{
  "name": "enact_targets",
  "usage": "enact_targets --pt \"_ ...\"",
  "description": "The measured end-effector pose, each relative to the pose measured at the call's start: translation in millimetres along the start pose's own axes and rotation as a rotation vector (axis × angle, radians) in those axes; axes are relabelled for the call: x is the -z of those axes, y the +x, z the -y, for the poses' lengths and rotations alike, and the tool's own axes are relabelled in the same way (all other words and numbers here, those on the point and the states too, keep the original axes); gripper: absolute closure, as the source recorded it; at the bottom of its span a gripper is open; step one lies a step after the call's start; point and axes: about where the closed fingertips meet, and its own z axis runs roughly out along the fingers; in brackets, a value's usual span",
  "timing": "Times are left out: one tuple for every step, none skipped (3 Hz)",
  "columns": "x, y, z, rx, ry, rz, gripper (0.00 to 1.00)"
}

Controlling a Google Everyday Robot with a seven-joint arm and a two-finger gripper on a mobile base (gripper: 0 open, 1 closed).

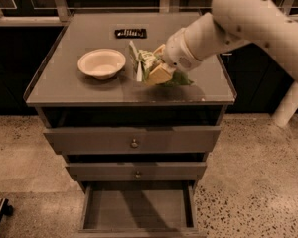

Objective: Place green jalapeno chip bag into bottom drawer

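The green jalapeno chip bag (145,63), crinkled green with a white strip, is at the middle of the grey cabinet top (79,90), just right of a white bowl. My gripper (159,72) comes in from the right and is shut on the bag's right side, holding it at or just above the surface. Part of the bag sticks out behind the fingers. The bottom drawer (136,209) is pulled open below, and its flat grey floor is bare.
A white bowl (101,62) sits left of the bag. A small black object (130,32) lies at the back of the top. Two knobbed drawers (134,143) above the open one are slightly out. My white arm (258,19) spans the upper right.
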Motion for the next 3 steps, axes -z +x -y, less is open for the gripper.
enact_targets --pt "45 -31 -50 -0.086 0.119 0.076 1.0" --pt "55 8 -95 -0.246 0.167 0.084 1.0" --pt "26 96 -134 -0.426 0.117 0.022 1.0"
